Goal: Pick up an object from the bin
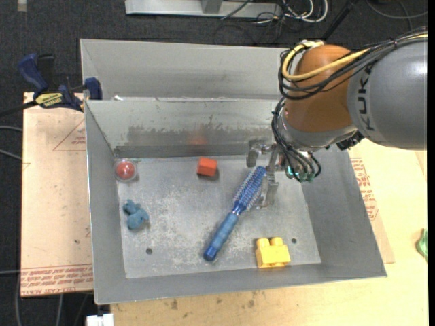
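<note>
We find the pincer (pixel 264 178) low in the far-right part of the bin (pixel 204 124), at the bristle end of a blue brush (pixel 234 216). The brush lies aslant on the bin floor, its head far and right, its handle running near and left. We cannot tell whether the pincer is open or closed, as the wrist and its cables crowd that spot. We therefore do not record the brush as held. In our judgement the step in hand is settling on the brush head. To do it well, the pincer should close across the narrow width of the brush rather than along it. It should also take the solid back of the head and not the soft bristles, which may yield and let the brush slip. Because the handle is long, a grip at the head may let the brush swing or tilt when lifted. The lift should rise straight, clear of the right wall. A yellow brick (pixel 272 252) lies near the handle, apart from it. An orange block (pixel 207 168), a red ball (pixel 126 170) and a small blue figure (pixel 136 216) lie well apart to the left. Whether the brush touches the pincer is hard to make out.
</note>
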